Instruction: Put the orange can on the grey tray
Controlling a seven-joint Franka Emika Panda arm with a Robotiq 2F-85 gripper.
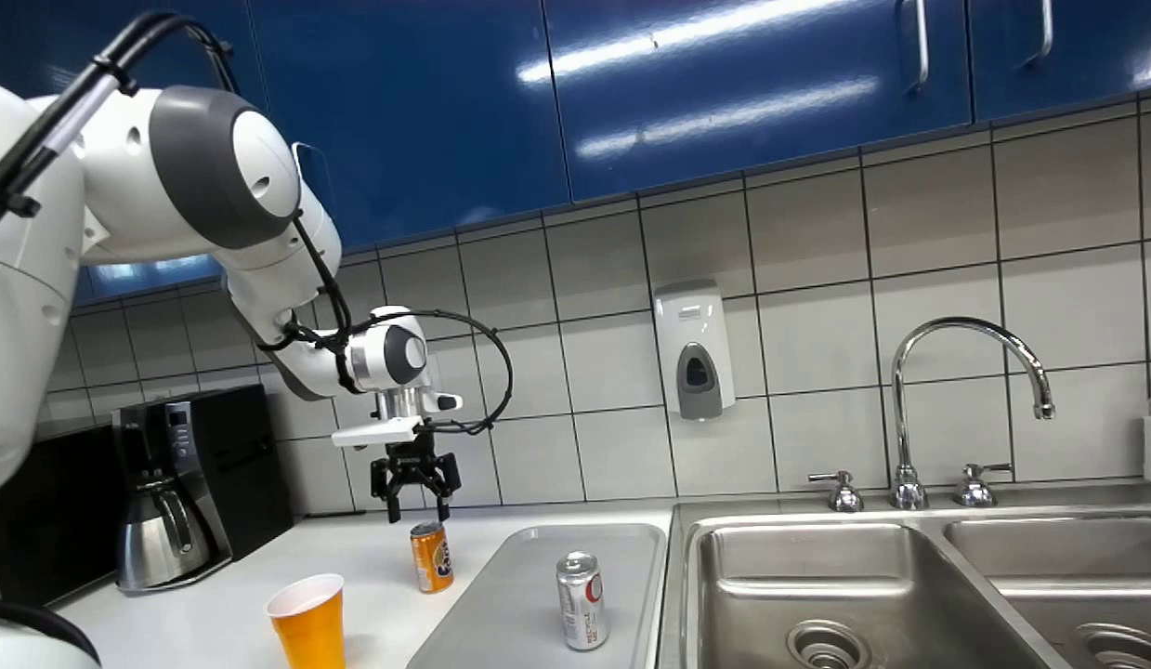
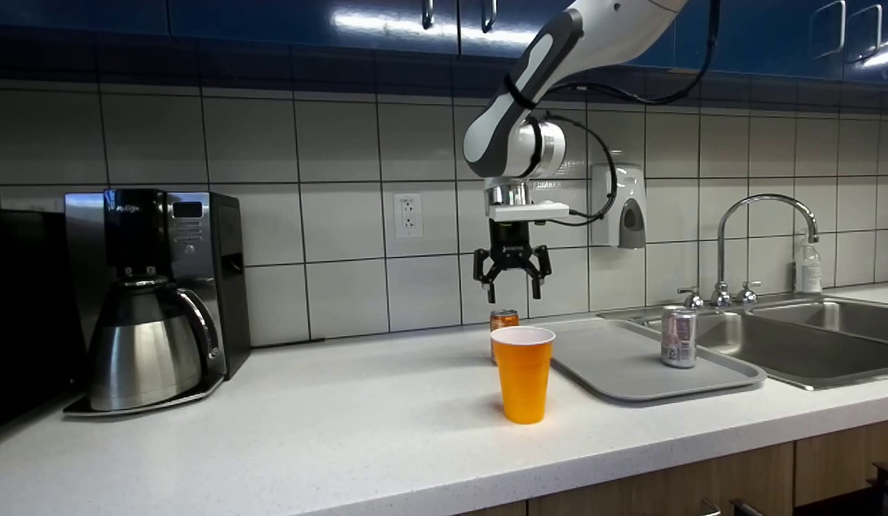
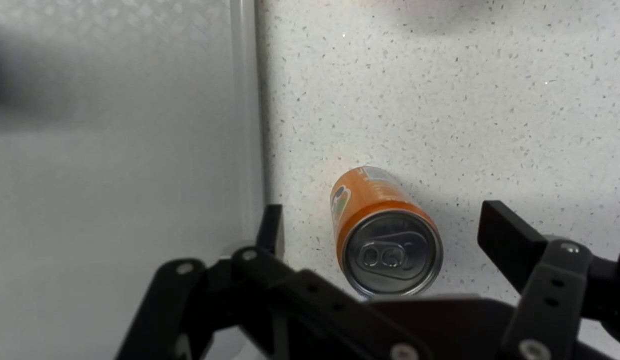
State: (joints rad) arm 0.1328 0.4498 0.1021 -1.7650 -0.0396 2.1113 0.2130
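Note:
The orange can [image 1: 432, 559] stands upright on the white counter, left of the grey tray [image 1: 510, 595] in an exterior view. In an exterior view, the orange can [image 2: 504, 321] is partly hidden behind a cup, and the grey tray [image 2: 623, 376] lies to its right. My gripper [image 1: 418, 513] is open and empty above the can, pointing down; it also shows in an exterior view [image 2: 514, 294]. In the wrist view, the can [image 3: 367, 197] lies between the open fingers [image 3: 382, 225], with a gap on both sides. The tray [image 3: 139, 175] is at the left there.
A silver can [image 1: 582, 609] stands on the tray; it also shows in an exterior view [image 2: 678, 340]. An orange cup [image 2: 524, 383] stands on the counter near the orange can. A coffee maker [image 2: 157, 301] is at the left, and a steel sink [image 1: 817, 557] borders the tray.

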